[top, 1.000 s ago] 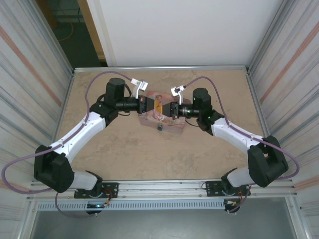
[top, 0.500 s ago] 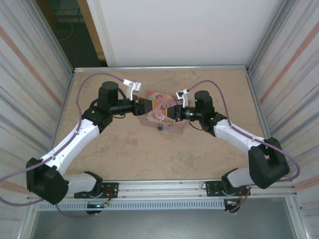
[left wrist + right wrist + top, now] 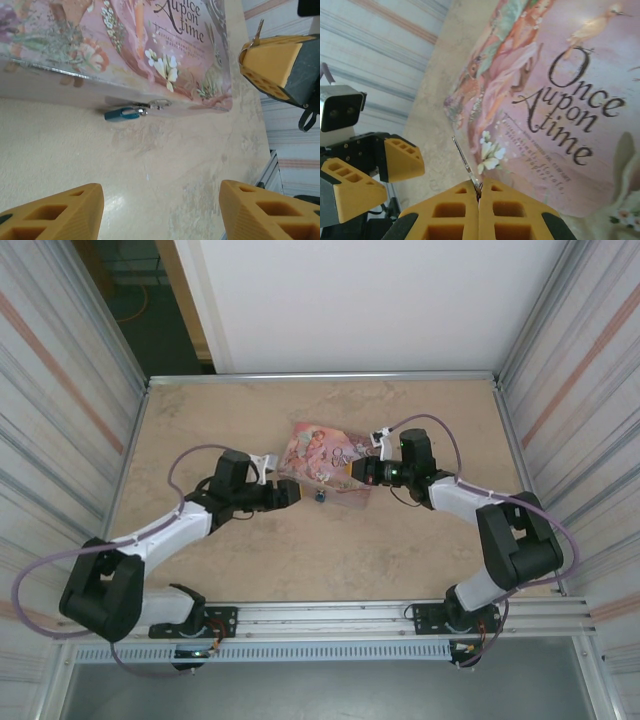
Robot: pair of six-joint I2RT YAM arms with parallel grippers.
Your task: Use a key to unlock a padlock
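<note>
My left tool (image 3: 160, 212) has just come down toward the tin (image 3: 125, 45), jaws wide and empty, so the padlock (image 3: 121, 114) sits exposed just ahead of it while my right tool (image 3: 479, 196), closed tight, pinches the key (image 3: 465, 160), ready to approach.

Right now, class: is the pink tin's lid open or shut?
Shut. On the pink tin the lid sits flat against the body, and the blue padlock is hooked on the front clasp.
</note>
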